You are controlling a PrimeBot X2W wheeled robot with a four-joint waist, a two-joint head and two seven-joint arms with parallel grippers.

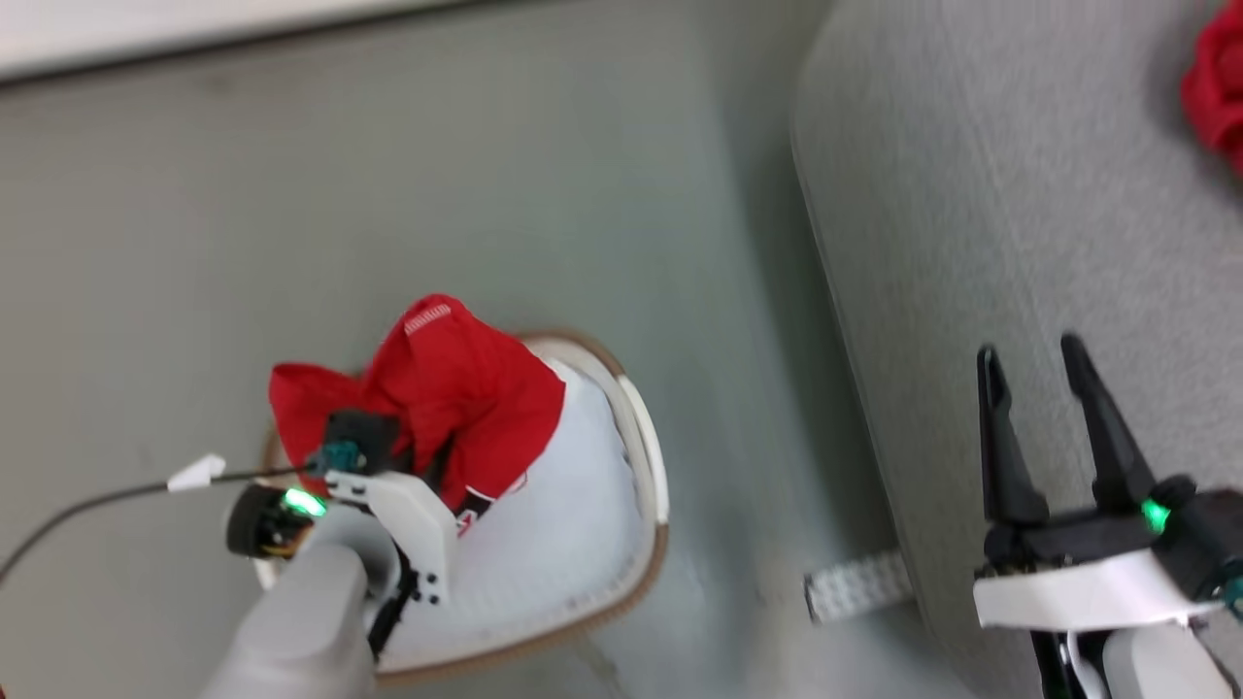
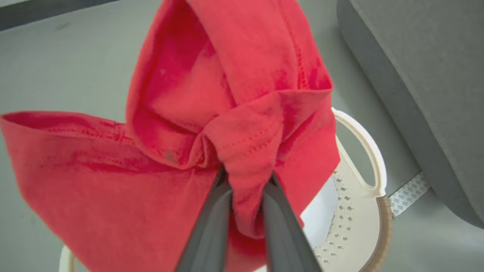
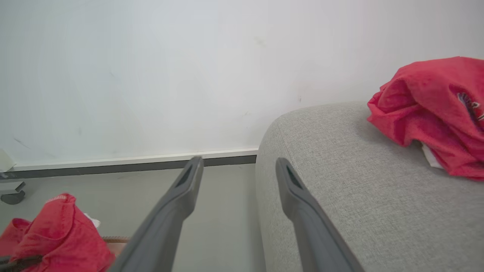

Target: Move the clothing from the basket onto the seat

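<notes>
A red piece of clothing [image 1: 456, 388] hangs bunched above the cream basket [image 1: 649, 466]. My left gripper [image 2: 246, 177] is shut on a fold of this clothing [image 2: 242, 98], which drapes over both fingers and hides their tips. Pale white fabric [image 1: 573, 505] fills the basket beneath. Another red piece of clothing [image 3: 431, 113] lies on the grey seat [image 1: 1020, 194] at its far right, also seen at the head view's top right corner [image 1: 1214, 87]. My right gripper [image 1: 1039, 359] stands open over the seat's near edge, nothing between its fingers.
Grey floor [image 1: 388, 175] lies between basket and seat. A white patterned strip [image 1: 855, 585] sticks out from under the seat. A white wall with a dark skirting [image 3: 113, 166] runs behind. A thin cable [image 1: 87, 505] trails from my left wrist.
</notes>
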